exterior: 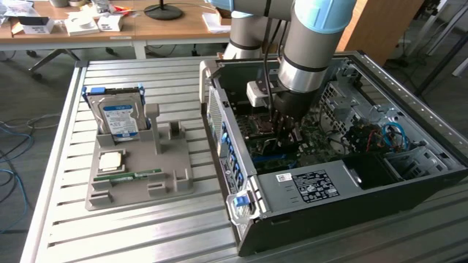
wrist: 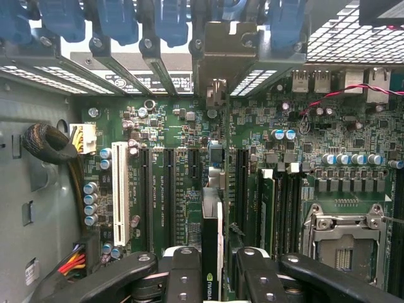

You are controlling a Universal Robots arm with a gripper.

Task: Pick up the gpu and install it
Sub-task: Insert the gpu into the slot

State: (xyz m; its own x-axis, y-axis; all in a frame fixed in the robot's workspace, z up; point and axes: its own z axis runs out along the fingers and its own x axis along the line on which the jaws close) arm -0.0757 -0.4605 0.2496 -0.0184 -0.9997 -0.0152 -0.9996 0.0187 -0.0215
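The gpu [wrist: 211, 233] stands on edge between my fingers [wrist: 183, 271], a thin black card with a green logo near the grip. Its silvery bracket [wrist: 221, 57] sits at the case's rear slot openings. My gripper [wrist: 211, 278] is shut on the card's upper edge, directly over the green motherboard [wrist: 170, 126], in line with the black expansion slots [wrist: 170, 189]. Whether the card's edge is down in a slot I cannot tell. In the exterior view the gripper [exterior: 286, 134] reaches deep into the open computer case [exterior: 292, 213], and the card is hidden behind it.
On the exterior view's left, a grey holder [exterior: 139, 192] carries a hard drive [exterior: 120, 118], a processor chip [exterior: 111, 160] and a green memory stick [exterior: 128, 176]. Inside the case are a white slot [wrist: 120, 189], a processor socket [wrist: 344, 237] and cables [wrist: 47, 142].
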